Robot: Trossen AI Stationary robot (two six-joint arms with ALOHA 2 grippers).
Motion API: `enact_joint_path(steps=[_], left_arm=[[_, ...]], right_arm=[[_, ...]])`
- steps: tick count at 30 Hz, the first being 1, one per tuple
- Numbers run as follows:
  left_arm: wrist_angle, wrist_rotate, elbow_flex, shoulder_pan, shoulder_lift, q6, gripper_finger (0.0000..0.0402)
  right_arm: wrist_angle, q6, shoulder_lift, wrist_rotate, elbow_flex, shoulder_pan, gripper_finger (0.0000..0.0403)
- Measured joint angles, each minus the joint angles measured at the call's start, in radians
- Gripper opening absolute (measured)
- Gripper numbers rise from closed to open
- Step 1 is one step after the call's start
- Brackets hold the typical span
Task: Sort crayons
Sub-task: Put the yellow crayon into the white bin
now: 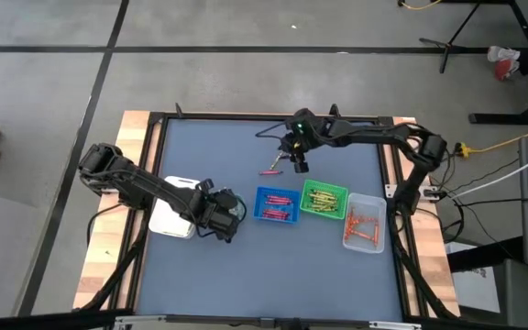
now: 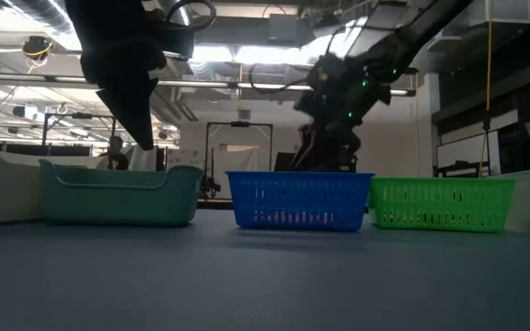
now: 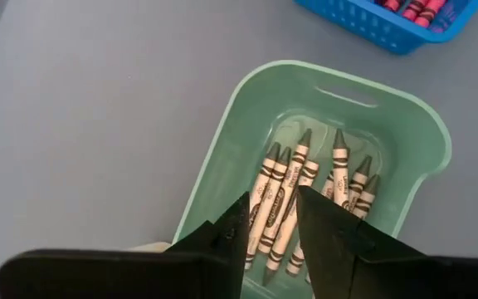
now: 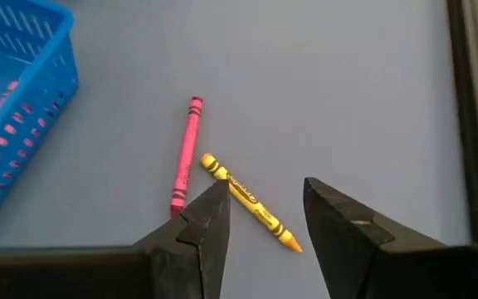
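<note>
A blue-grey table (image 1: 209, 275) with wooden edges stands on a concrete floor; the low view adds ceiling ducts and lights behind. The left gripper (image 3: 272, 223) hangs with fingers parted and empty over a teal tray (image 3: 222, 149) of grey crayons (image 3: 305, 199). The right gripper (image 4: 264, 208) hovers open above a loose pink crayon (image 4: 184, 158) and yellow crayon (image 4: 247, 199), seen clearly only from its wrist. Blue tray (image 1: 277, 203), green tray (image 1: 324, 199) and clear tray (image 1: 365, 229) hold sorted sticks.

Even overhead light; backlit, dim low view, arms silhouetted.
</note>
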Motion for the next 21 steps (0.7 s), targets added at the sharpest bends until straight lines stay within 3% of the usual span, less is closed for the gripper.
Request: enact_joint_path(steps=[12,21], left_arm=[[0.008,0.0,0.0,0.02,0.0,0.0,0.0085],[0.034,0.0,0.0,0.02,0.0,0.0,0.0085]], right_arm=[[0.064,0.008,0.168,-0.035,0.0,-0.049,0.0154],[0.146,0.036,0.216,-0.035,0.001,-0.046,0.0154]])
